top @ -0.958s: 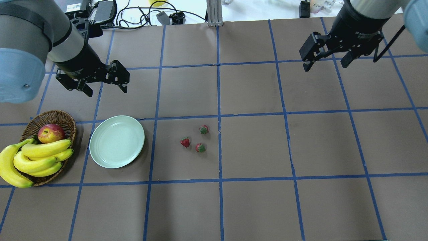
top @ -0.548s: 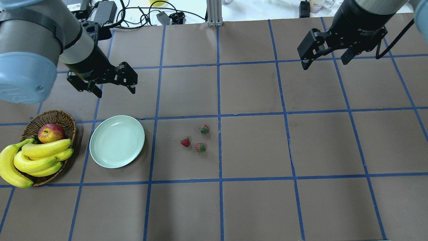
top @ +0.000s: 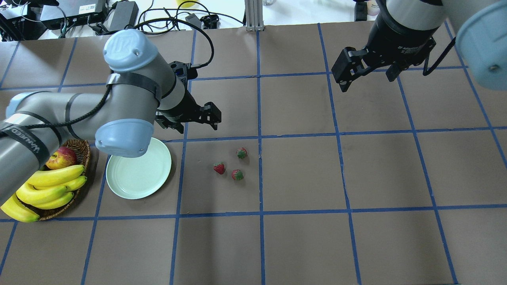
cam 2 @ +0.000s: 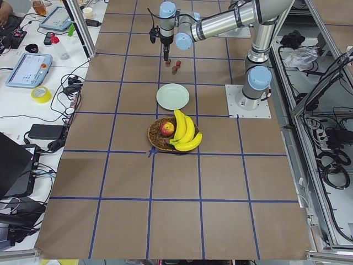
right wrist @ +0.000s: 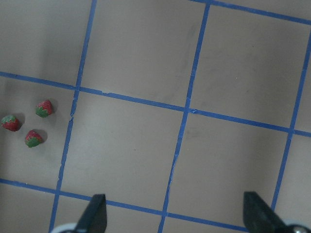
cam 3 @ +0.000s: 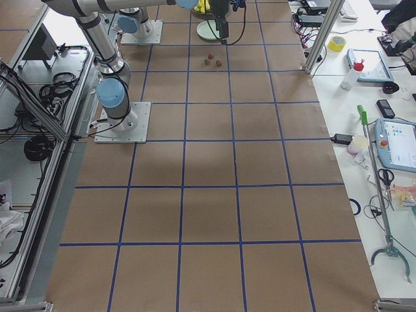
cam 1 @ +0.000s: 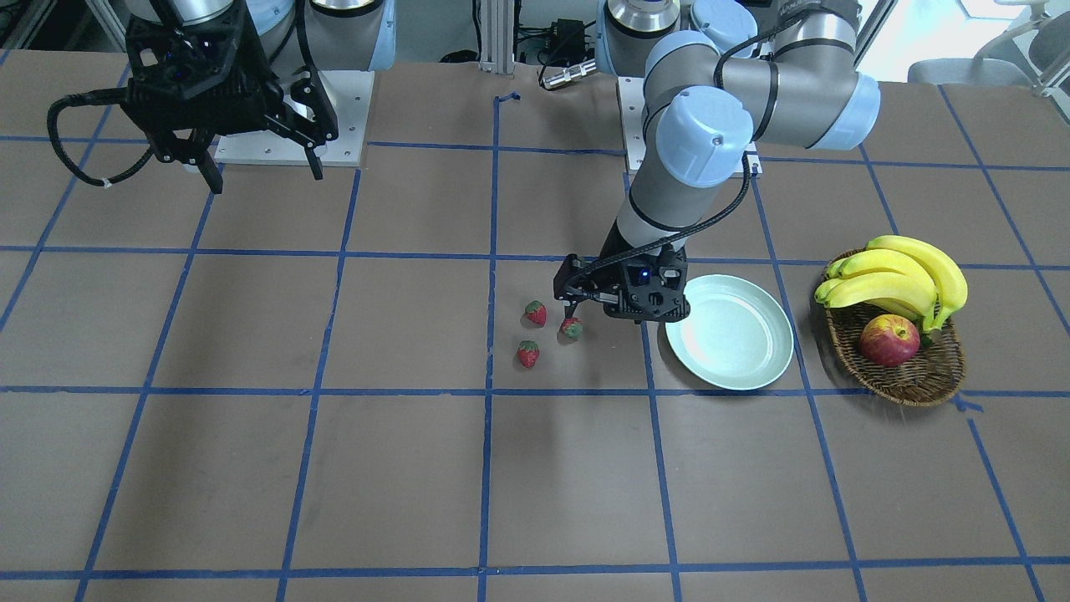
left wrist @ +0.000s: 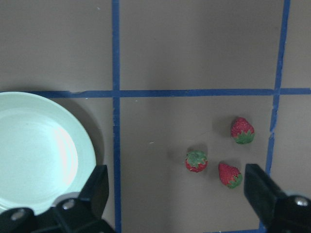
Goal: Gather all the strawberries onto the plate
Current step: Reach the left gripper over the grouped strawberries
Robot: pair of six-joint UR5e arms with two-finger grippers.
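Three small red strawberries [top: 219,168] [top: 237,174] [top: 241,152] lie close together on the brown table; they also show in the front view [cam 1: 535,313] and the left wrist view [left wrist: 196,160]. The pale mint-green plate [top: 138,174] sits bare to their left, also seen in the left wrist view [left wrist: 34,155]. My left gripper [top: 190,123] is open and empty and hovers above the table behind the gap between plate and strawberries. My right gripper [top: 368,81] is open and empty, high over the far right of the table.
A brown wicker basket [top: 82,156] holding bananas [top: 51,186] and a red-yellow apple [top: 61,157] stands left of the plate, partly under my left arm. Cables and boxes lie beyond the table's far edge [top: 130,16].
My left arm has swung right, carrying its open gripper from behind the basket to just behind the plate and strawberries. My right gripper has shifted a little left. The strawberries have not moved.
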